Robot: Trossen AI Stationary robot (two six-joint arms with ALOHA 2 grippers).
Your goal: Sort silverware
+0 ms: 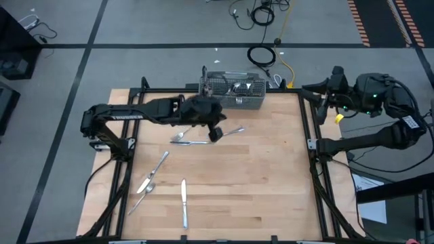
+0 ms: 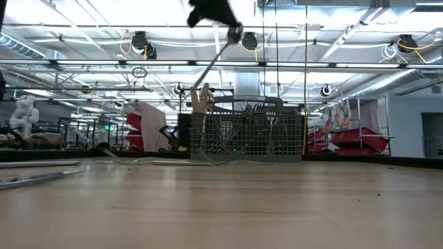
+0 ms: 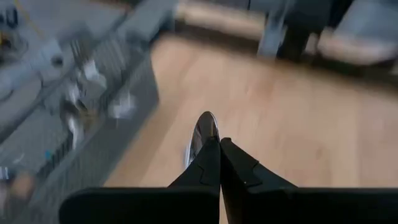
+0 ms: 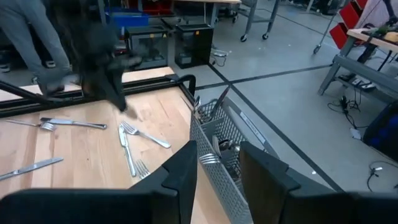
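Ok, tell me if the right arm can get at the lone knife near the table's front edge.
Probably yes. The right gripper is open and empty off the table's right side; only bare wood lies toward the knife. The left gripper, shut on a spoon, is up by the basket.

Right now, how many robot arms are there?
2. The left gripper holds silverware near the basket; the right gripper waits by the table's far right corner. None seem hidden.

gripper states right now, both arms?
Left gripper: shut on a spoon, lifted above the table near the basket.
Right gripper: open, empty, parked off the table's right edge.
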